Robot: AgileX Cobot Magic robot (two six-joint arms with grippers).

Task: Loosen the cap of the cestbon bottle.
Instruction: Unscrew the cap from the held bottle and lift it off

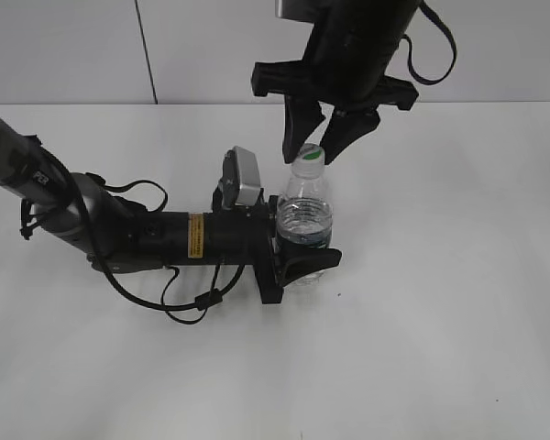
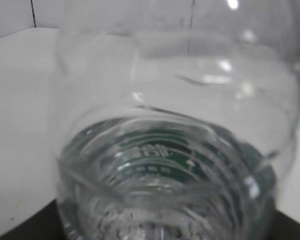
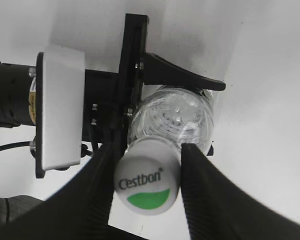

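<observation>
Still, plenty could've slipped at this point. Small clear ribbed plastic cestbon bottle w/ dark green label band (image 1: 305, 215) stood upright near mid-table, body clamped betw. the black fingers of the left gripper (image 1: 298, 249), whose arm lay low along the white tabletop (image 1: 458, 321). Left wrist view showed only bottle wall right up against the lens, so grip quality there was a guess.

Right gripper (image 3: 147, 187) hung over from above, its two dark fingers (image 3: 202, 187) straddling the small round white plastic screw cap w/ green patch (image 3: 147, 184). Left finger looked touching or nearly so; right finger just beside the cap edge. Couldn't tell if it was truly pinching yet; it read as partly spread, closing around the cap.

Risks, as I judged them:
- cap was smooth and fingers sat high on it, so a twist could've skidded w/o turning it
- thin bottle might've spun or crumpled in the left grip if torque beat the clamp
- off-centre pinch could've tipped the neck and squeezed water out once the seal broke
</observation>
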